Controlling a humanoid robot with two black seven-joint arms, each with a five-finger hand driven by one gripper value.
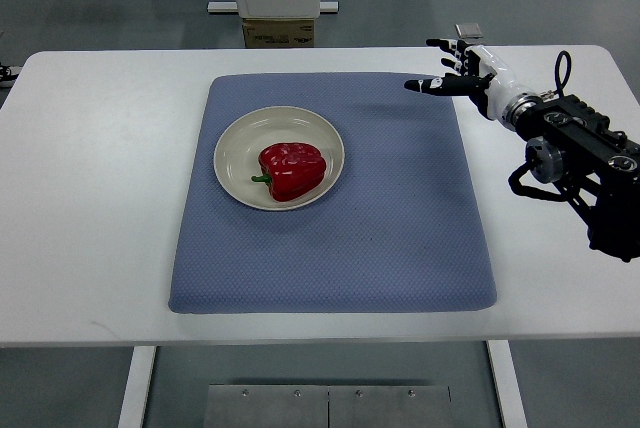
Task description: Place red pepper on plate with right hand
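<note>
One red pepper, one plate, one blue mat, one white table.

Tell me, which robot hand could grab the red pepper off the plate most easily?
The right hand. It's the only hand in view, open above the blue mat's far right corner. The red pepper lies on the plate, to that hand's left. No left arm shows at all.

A small brown cardboard box beyond the white tabletop carries dark print. It is too blurred to read.
</note>
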